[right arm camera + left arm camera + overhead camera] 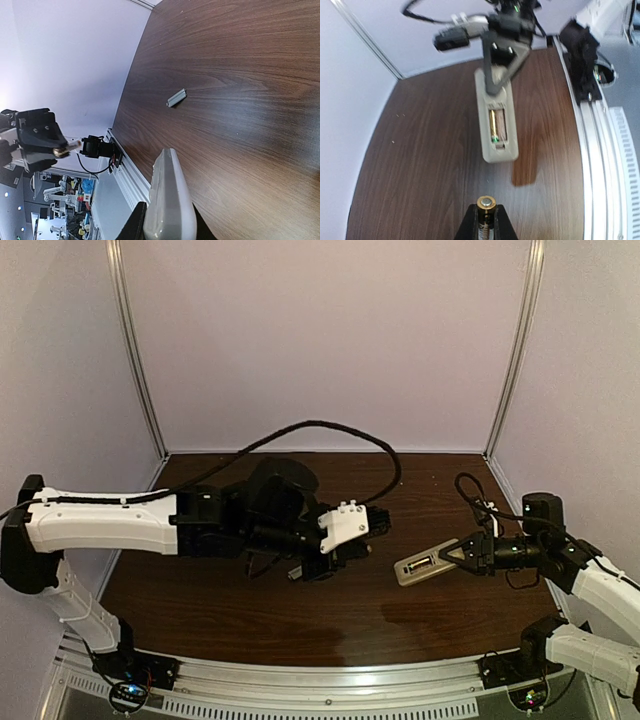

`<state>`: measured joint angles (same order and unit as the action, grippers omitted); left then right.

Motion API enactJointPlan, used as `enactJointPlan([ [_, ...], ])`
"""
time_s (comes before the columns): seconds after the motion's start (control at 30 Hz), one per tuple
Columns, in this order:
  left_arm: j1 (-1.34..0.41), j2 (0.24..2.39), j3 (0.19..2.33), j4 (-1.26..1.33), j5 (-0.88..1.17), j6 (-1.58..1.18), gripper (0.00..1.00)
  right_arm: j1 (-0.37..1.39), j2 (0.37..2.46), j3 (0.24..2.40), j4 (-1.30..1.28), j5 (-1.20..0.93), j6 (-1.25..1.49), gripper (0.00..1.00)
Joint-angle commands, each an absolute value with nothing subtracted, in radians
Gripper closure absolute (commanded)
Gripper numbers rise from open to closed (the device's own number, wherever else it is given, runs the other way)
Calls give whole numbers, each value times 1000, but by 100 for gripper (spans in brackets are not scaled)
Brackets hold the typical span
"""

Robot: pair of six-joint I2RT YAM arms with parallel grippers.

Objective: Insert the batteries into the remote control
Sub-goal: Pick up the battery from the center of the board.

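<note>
While pinching second battery [486, 202] between left fingers [468, 227] and clamping the remote control [497, 152] in right fingers [134, 226], carry forward into empty slot [503, 125] beside seated battery [493, 126].

Glossy wood-grain table [250, 610], seemingly plastic remote [418, 566]

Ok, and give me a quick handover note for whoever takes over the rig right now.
The left gripper is shut on one battery, pointed end-on towards the remote.
The right gripper is shut on the remote control, held off the table, compartment open.
Done: the other battery sits in the compartment; the cover lies on the table.
Left to do: seat the held battery in the empty slot beside it.
</note>
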<state>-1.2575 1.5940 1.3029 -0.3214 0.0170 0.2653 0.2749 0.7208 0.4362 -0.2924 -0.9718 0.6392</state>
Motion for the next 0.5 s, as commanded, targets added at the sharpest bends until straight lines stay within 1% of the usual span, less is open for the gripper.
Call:
enactJointPlan([
  [0.0, -1241, 1497, 1208, -12, 61, 107, 100, 313, 723, 428, -178, -976, 710, 100],
  [0.13, -1241, 1528, 1256, -61, 68, 87, 100, 379, 764, 442, -113, -943, 743, 100],
  [0.27, -1241, 1544, 1228, -8, 147, 74, 100, 440, 811, 460, -58, -911, 760, 100],
  [0.47, -1240, 1619, 1281, -7, 193, 68, 100, 514, 874, 457, 85, -895, 835, 100],
])
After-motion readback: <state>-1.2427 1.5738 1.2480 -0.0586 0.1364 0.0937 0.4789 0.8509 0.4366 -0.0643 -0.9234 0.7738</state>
